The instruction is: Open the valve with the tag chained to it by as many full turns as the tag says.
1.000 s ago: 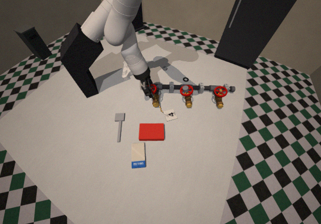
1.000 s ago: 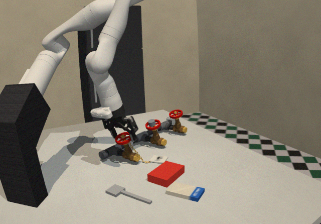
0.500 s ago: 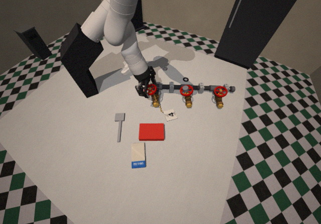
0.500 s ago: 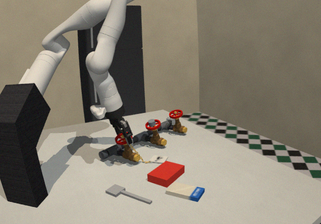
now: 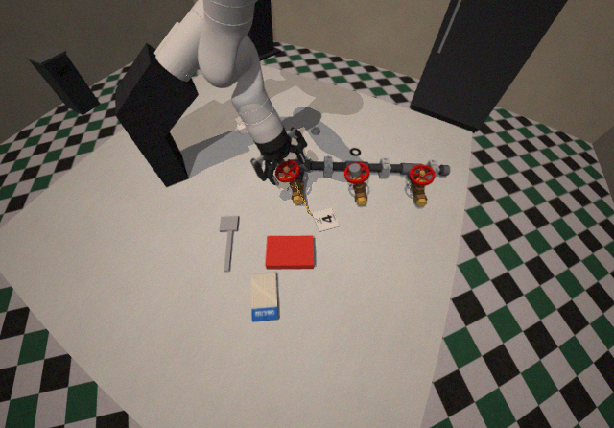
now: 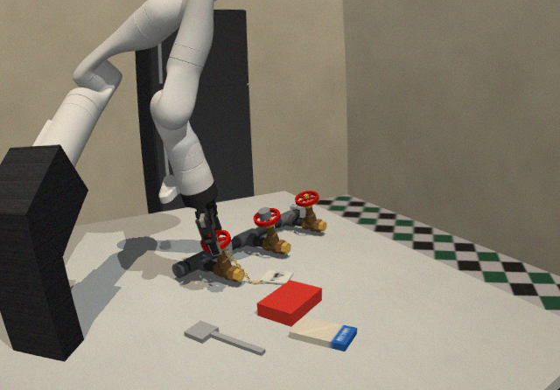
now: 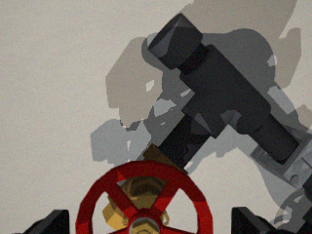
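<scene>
A dark pipe point(image 5: 369, 167) carries three valves with red handwheels. The left handwheel point(image 5: 288, 173) has a gold chain point(image 5: 307, 205) running to a white tag point(image 5: 327, 219) that reads 4. The middle handwheel point(image 5: 357, 172) and the right handwheel point(image 5: 420, 177) carry no tag. My gripper point(image 5: 280, 168) is open, its fingers standing on either side of the left handwheel point(image 6: 221, 240). In the wrist view the red handwheel point(image 7: 144, 199) lies at the bottom edge between the two dark fingertips, with the pipe end point(image 7: 214, 83) above it.
A red block point(image 5: 290, 251), a grey paddle-like tool point(image 5: 227, 241) and a white-and-blue box point(image 5: 264, 297) lie in front of the valves. A black ring point(image 5: 355, 154) lies behind the pipe. A tall black block point(image 5: 153, 116) stands to the left.
</scene>
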Action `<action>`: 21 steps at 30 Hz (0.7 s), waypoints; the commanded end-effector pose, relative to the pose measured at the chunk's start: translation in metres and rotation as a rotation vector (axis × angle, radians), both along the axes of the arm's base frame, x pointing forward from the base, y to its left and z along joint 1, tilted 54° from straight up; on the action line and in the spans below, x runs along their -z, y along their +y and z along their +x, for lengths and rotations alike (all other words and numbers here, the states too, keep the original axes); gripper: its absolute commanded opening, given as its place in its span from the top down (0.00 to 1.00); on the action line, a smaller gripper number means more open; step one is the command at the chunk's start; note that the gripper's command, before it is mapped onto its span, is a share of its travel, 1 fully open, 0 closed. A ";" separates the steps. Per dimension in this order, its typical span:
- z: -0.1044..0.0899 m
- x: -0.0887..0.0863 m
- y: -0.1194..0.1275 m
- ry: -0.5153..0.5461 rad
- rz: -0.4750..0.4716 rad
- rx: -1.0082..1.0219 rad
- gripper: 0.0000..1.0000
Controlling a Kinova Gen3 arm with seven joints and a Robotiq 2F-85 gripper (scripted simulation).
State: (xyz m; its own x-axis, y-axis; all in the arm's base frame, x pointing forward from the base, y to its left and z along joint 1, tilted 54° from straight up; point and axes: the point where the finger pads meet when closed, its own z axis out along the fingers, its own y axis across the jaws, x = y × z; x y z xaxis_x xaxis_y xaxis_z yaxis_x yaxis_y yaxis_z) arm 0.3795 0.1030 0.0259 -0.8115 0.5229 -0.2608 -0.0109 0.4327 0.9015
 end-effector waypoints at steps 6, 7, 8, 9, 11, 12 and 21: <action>-0.001 0.002 -0.002 0.184 0.147 0.077 0.00; -0.001 0.002 -0.002 0.210 0.167 0.089 0.00; -0.001 0.002 -0.002 0.235 0.187 0.100 0.00; -0.001 0.002 -0.002 0.260 0.206 0.112 0.00; -0.001 0.002 -0.002 0.308 0.244 0.135 0.00; -0.001 0.002 -0.002 0.332 0.263 0.146 0.00; -0.001 0.002 -0.002 0.521 0.412 0.235 0.00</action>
